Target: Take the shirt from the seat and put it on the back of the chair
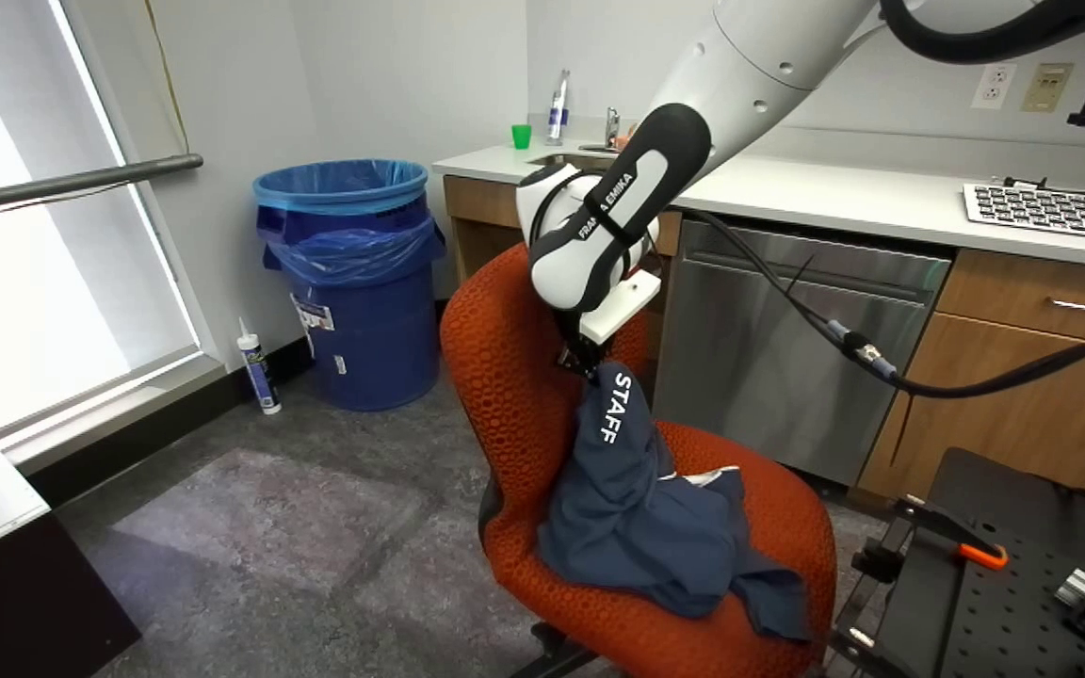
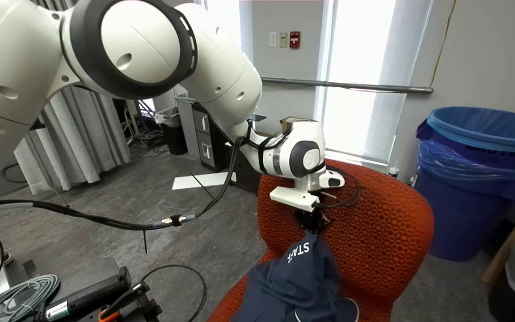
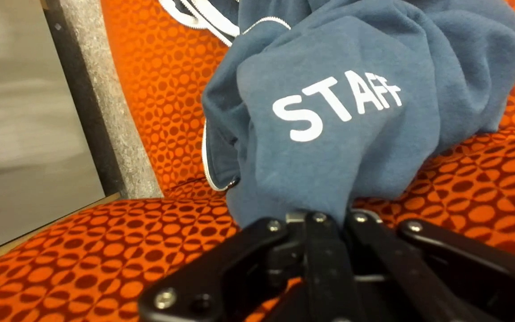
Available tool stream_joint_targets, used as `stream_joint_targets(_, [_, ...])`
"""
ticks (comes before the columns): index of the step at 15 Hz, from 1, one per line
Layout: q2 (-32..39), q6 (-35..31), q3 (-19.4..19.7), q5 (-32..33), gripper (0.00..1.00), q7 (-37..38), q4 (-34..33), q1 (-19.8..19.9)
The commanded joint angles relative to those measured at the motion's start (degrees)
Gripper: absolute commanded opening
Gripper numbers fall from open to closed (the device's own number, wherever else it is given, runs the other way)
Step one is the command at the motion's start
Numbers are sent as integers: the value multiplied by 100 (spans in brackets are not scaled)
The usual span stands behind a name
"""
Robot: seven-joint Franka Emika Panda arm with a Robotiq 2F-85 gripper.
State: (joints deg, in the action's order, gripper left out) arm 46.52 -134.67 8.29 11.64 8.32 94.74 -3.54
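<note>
The shirt is dark blue with white STAFF lettering and a white zip. In both exterior views the shirt (image 1: 655, 537) (image 2: 293, 286) is lifted at one end, and its lower part rests on the orange chair's seat (image 1: 787, 499). My gripper (image 1: 594, 367) (image 2: 312, 229) is in front of the chair's back (image 1: 510, 377) (image 2: 373, 228), below its top edge. In the wrist view my gripper (image 3: 346, 219) is shut on the shirt (image 3: 311, 165) near the lettering, with a fold between its fingers. The fingertips are in view.
A blue barrel (image 1: 354, 311) (image 2: 476, 201) stands behind the chair. A counter (image 1: 834, 202) with a dishwasher (image 1: 787, 339) runs along one side. A black table (image 1: 1004, 584) with tools stands in front of the seat. A cable (image 1: 759, 268) hangs off the arm.
</note>
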Motion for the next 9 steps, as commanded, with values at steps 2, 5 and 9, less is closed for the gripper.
stream_joint_targets(2, [-304, 81, -173, -293, 1, -65, -261, 210])
stream_joint_targets(5, [-475, 22, -203, -446, 1, 14, -432, 211])
stream_joint_targets(9, [-606, 155, -185, -446, 1, 95, -766, 134])
